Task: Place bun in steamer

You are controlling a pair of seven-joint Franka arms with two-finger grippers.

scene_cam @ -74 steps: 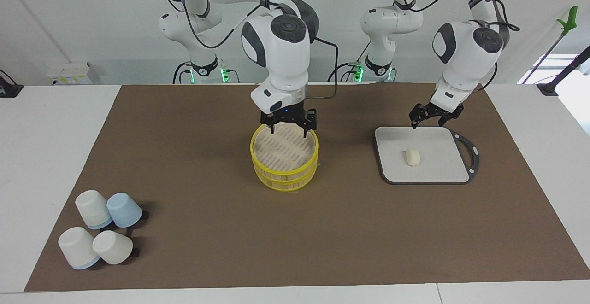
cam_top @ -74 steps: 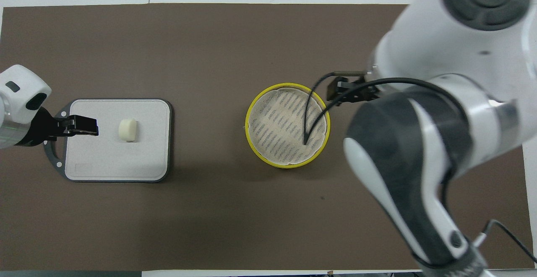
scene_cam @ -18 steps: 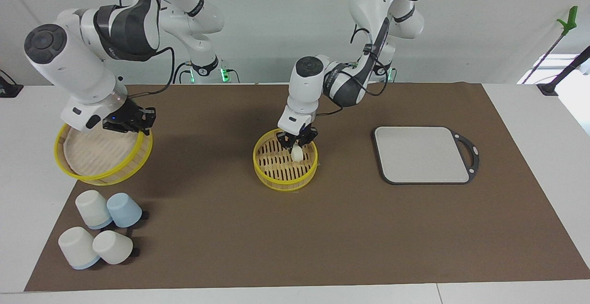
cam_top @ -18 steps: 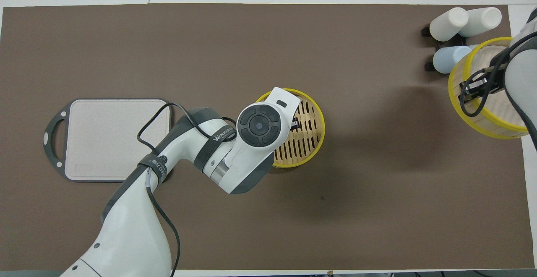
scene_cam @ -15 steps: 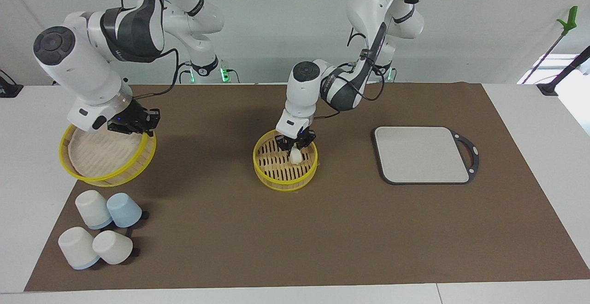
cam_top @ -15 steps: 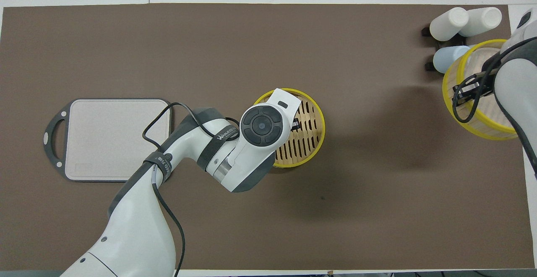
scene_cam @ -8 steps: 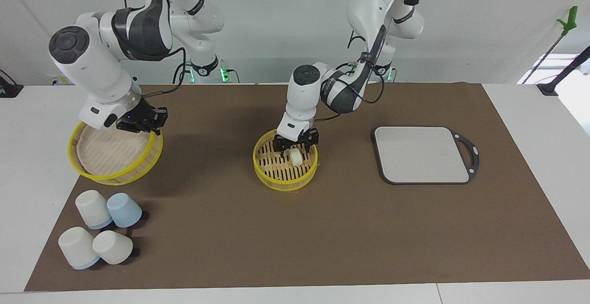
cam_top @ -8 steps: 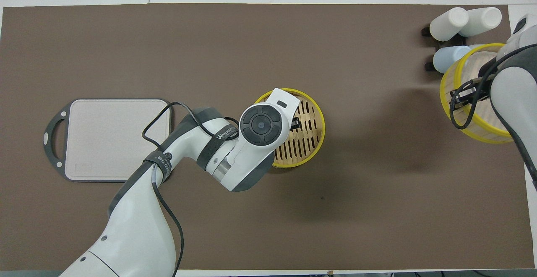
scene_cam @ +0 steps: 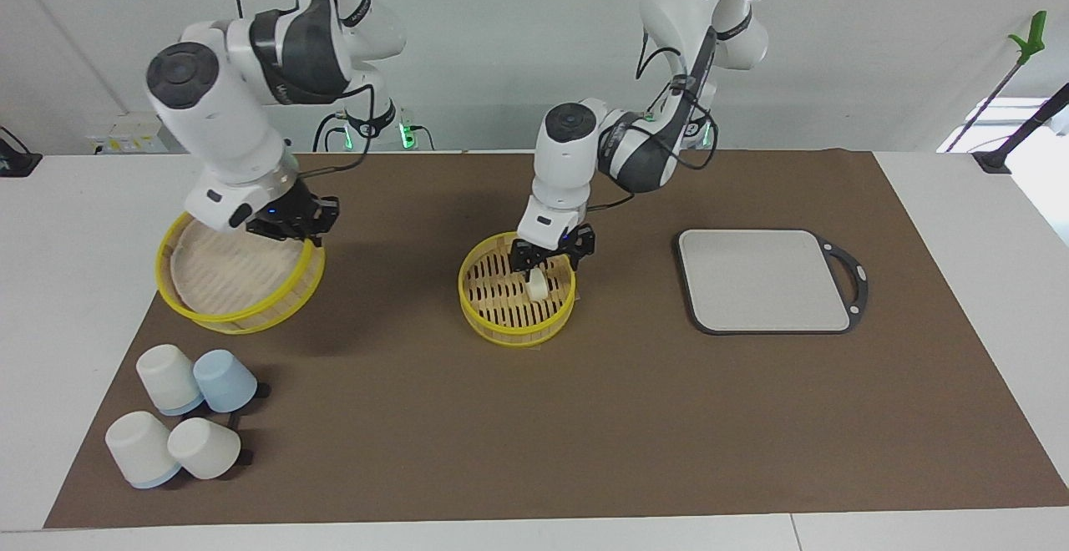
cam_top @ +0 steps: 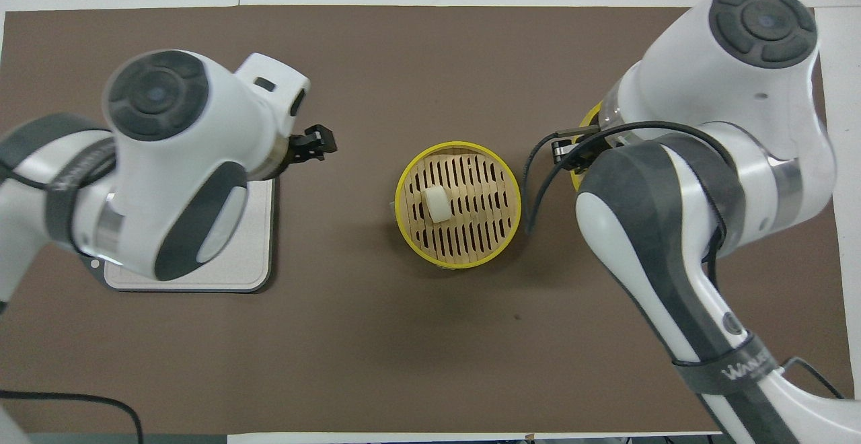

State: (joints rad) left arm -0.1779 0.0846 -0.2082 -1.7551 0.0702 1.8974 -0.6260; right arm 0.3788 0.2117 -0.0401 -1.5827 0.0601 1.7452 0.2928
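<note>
The bun lies on the slatted floor of the steamer, the yellow-rimmed basket at the middle of the mat. In the facing view my left gripper is open just above the bun, not touching it. My right gripper is shut on the rim of the steamer's lifted top tier, toward the right arm's end. In the overhead view the bun lies uncovered in the steamer. There my left gripper is beside the cutting board and my right gripper is beside the steamer.
A grey cutting board lies bare toward the left arm's end; the left arm partly covers it in the overhead view. Several white and blue cups lie on the mat's corner at the right arm's end, farther from the robots.
The left gripper opened and let the bun go into the steamer, then lifted off it. The right arm carried the top tier from the table's end toward the steamer.
</note>
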